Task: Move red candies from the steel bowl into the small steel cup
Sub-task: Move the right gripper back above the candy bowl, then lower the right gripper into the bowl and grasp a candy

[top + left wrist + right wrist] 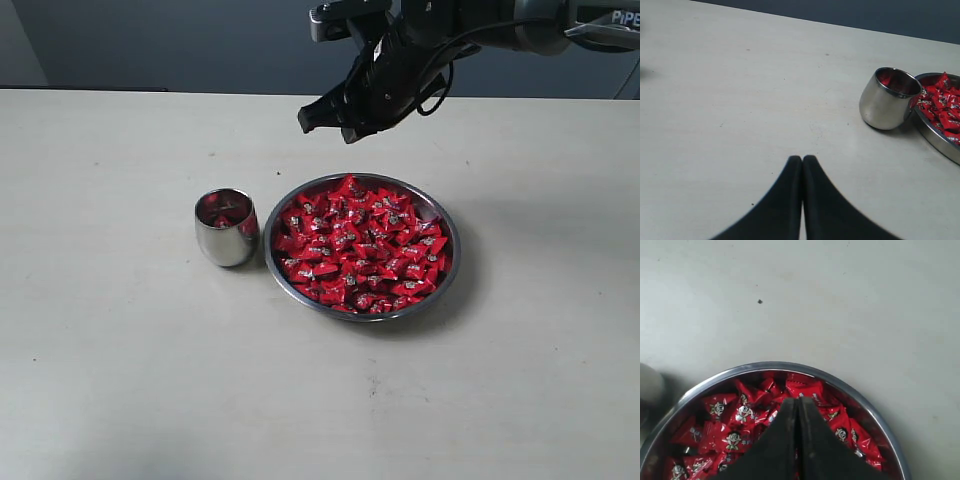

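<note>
A wide, shallow steel bowl [272,262] with a thin shiny rim sits near the middle of the pale beige table [110,380]. It is heaped with red candies [360,245] in glossy wrappers with small printed faces and pinched ends. Just beside it on the left of the exterior view, close enough that the two nearly touch, stands the small steel cup [226,238], a polished, round-bellied tumbler, upright. Red shows inside the cup's mouth, though whether that is candy or reflection cannot be told. The black right gripper [322,120] hangs in the air above the far rim of the bowl, clear of the pile. In the right wrist view its two fingers are pressed flat together with nothing visible between them, and their tips lie over the candies [735,415]. The left gripper [802,160] is high over bare table, well apart from the cup [887,100], its fingers likewise closed tip to tip and empty.
</note>
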